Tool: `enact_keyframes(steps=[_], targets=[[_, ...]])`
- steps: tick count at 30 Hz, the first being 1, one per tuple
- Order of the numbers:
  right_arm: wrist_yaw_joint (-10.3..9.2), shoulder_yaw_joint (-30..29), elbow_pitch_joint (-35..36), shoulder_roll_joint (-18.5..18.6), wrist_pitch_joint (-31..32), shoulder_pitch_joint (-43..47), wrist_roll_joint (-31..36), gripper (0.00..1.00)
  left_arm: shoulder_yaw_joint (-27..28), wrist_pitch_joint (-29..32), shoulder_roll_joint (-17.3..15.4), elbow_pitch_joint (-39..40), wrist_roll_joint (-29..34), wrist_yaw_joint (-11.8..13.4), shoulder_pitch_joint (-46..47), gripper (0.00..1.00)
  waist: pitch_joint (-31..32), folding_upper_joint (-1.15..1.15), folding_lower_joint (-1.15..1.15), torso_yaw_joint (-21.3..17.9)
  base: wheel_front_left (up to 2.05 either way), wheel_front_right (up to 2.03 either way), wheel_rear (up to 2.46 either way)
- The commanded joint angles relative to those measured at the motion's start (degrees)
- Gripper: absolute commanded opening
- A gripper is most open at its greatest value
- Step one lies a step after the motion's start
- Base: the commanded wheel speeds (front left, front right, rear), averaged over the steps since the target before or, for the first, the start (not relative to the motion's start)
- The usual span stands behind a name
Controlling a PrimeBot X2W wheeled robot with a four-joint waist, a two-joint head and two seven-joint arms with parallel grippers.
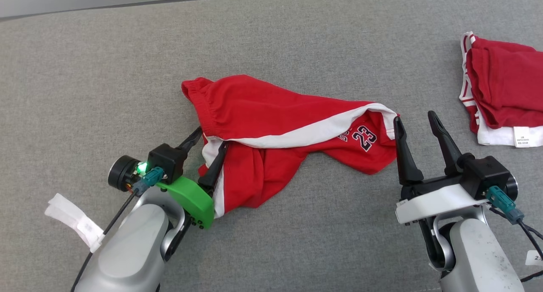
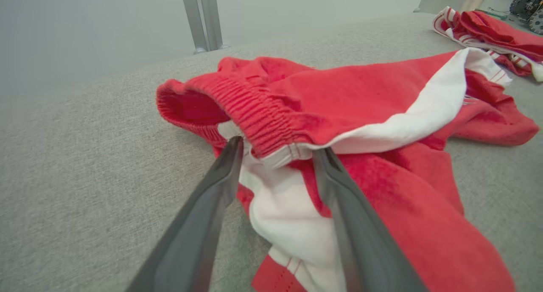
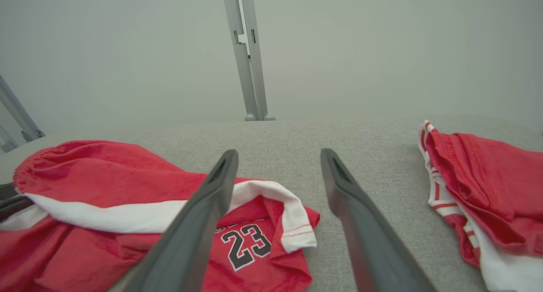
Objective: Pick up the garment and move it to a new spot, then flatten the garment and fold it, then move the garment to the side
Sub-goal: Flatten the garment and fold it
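The number 23 is printed in black, white-edged digits on the red garment (image 1: 271, 126).

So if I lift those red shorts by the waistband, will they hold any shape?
Likely limp: the shorts already lie crumpled and folded over themselves, so the legs should dangle. Probably light, being thin cloth. The gathered waistband, straddled by the open left gripper, should grip better than smooth cloth.

Bare surface (image 1: 428, 71) between shorts (image 1: 263, 113), folded pile (image 1: 505, 88)
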State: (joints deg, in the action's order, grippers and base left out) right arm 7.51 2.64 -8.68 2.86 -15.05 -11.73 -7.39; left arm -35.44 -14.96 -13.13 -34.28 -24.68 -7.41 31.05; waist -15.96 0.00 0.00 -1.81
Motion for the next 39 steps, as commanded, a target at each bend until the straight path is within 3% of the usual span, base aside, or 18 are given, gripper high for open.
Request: enact_keyframes(steps=[1,2,14,27,37,38,39], targets=[[-0.04,-0.1,-0.1,0.1,-0.2,-0.4,0.1,1.0,-0.1,-0.2,-0.6,0.8,-0.6,-0.1,1.0,0.05,0.0,0.0,0.0,0.0,0.0,0.0,0.0],[-0.04,-0.2,-0.2,0.1,-0.2,-0.4,0.1,1.0,-0.3,-0.2,-0.8,1.4,-0.7,-0.1,0.9,0.0,0.0,0.0,0.0,0.1,0.0,0.0,0.0],[-0.04,-1.1,-2.8,0.1,-0.2,-0.7,1.6,1.0,0.1,-0.2,-2.4,6.3,-1.4,-0.1,-0.9,0.0,1.1,0.0,0.0,1.1,0.0,0.0,0.0],[-0.05,2.5,-14.5,5.8,4.5,-5.3,6.3,1.0,-1.9,-0.2,-2.8,8.3,-2.1,-0.1,-0.7,0.0,1.0,0.0,0.0,3.1,0.0,0.0,0.0],[-0.05,3.9,-17.9,6.6,4.1,-6.5,6.9,1.0,-1.4,-0.2,-2.7,8.2,-2.1,-0.1,-0.2,0.0,0.9,0.0,0.0,3.3,0.0,0.0,0.0],[-0.05,4.0,-18.2,6.6,4.1,-6.6,6.8,0.9,-1.4,-0.2,-2.7,8.2,-2.1,-0.1,-0.2,0.0,0.9,0.0,0.0,3.3,0.0,0.0,0.0],[-0.05,4.2,-18.5,6.6,3.9,-6.7,6.8,0.28,-1.3,-0.2,-2.8,8.2,-2.1,-0.1,-0.2,0.0,0.9,0.0,0.0,3.2,0.0,0.0,0.0]])
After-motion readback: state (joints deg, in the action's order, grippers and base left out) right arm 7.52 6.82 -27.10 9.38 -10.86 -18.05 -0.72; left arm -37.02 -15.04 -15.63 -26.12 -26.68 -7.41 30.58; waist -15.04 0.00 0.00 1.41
